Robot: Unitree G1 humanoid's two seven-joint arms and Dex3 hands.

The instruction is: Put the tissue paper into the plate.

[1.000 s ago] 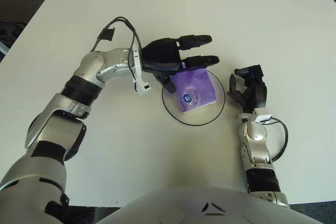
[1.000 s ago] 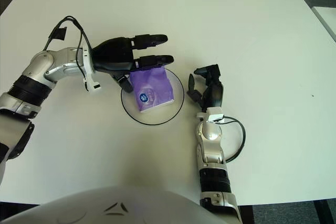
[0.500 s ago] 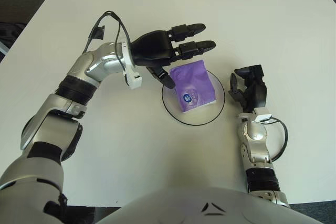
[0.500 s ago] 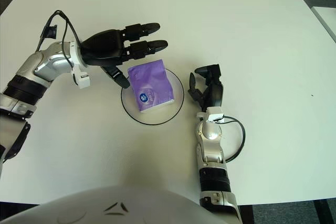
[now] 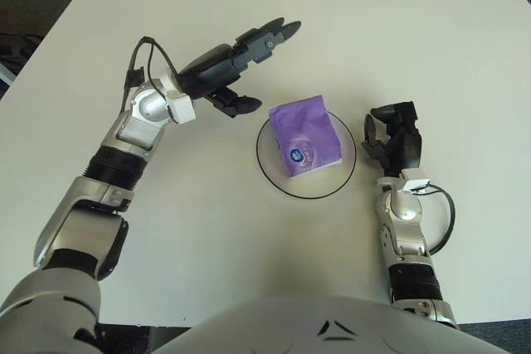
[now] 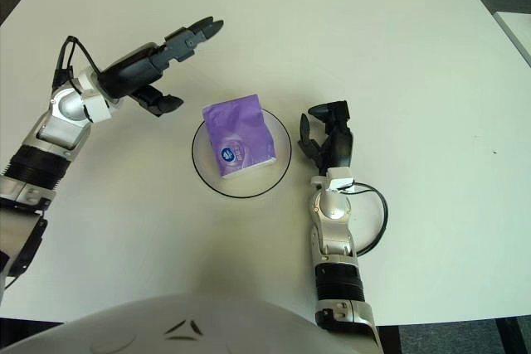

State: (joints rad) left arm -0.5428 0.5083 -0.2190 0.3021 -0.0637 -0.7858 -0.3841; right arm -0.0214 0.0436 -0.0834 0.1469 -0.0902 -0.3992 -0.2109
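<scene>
A purple tissue pack (image 5: 305,138) lies in the clear plate (image 5: 274,173) at frame centre. The left robot hand (image 5: 241,60), fingers spread and empty, hovers upper left; the right robot hand (image 5: 397,140), loosely curled and empty, shows beside the plate's right edge on the white table (image 5: 249,263).

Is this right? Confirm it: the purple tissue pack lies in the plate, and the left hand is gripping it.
Not quite. The purple tissue pack does lie in the plate, but the left hand is open and clear of it, up and to its left, as the left eye view shows.
</scene>
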